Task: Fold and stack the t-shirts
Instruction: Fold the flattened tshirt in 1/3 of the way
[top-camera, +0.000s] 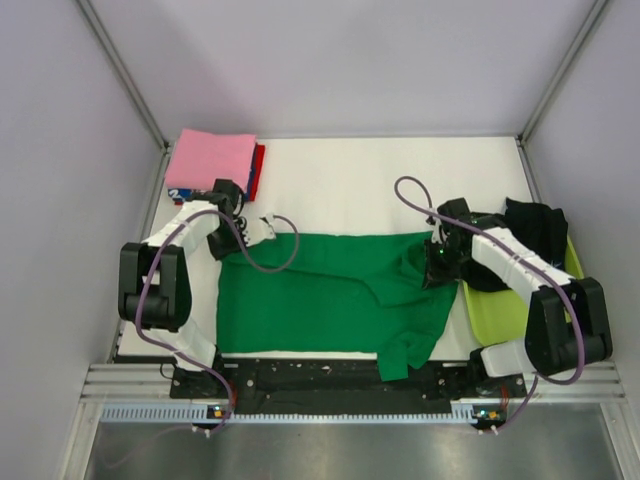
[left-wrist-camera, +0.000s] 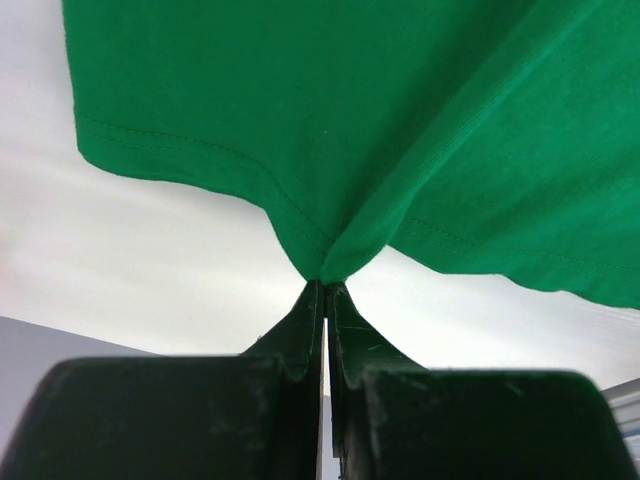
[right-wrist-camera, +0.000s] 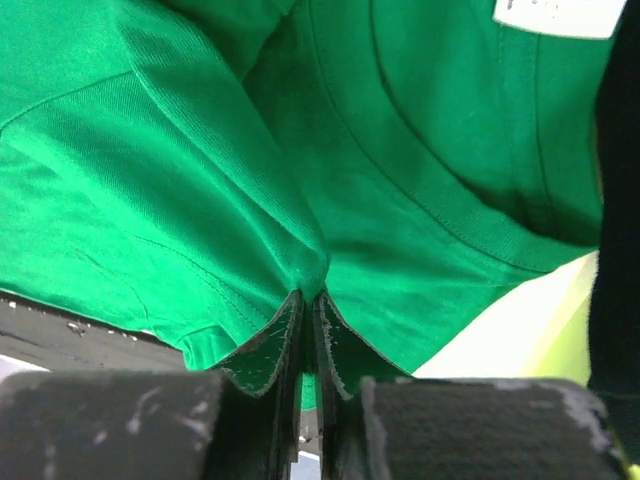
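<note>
Soft, stitched-hem green t-shirt (top-camera: 330, 295) is lying spread across the white table (top-camera: 340, 190). The left gripper (left-wrist-camera: 325, 290) is clamping its far-left hem, and the right gripper (right-wrist-camera: 308, 300) is pinching a fold by the collar. A crumpled black t-shirt (top-camera: 535, 235) is lying in the lime-green plastic tub (top-camera: 495, 315) at the right. A folded pink t-shirt (top-camera: 210, 160) is sitting far left.

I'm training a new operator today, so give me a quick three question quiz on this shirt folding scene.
1. True or false: the left gripper and right gripper are both shut on the green t-shirt.
2. Which colour tops the folded stack at the far left of the table? A pink, B yellow, C white.
3. Fill in: the black t-shirt lies partly on the lime-green ____.
Key: 1 true; 2 A; 3 tub.
</note>
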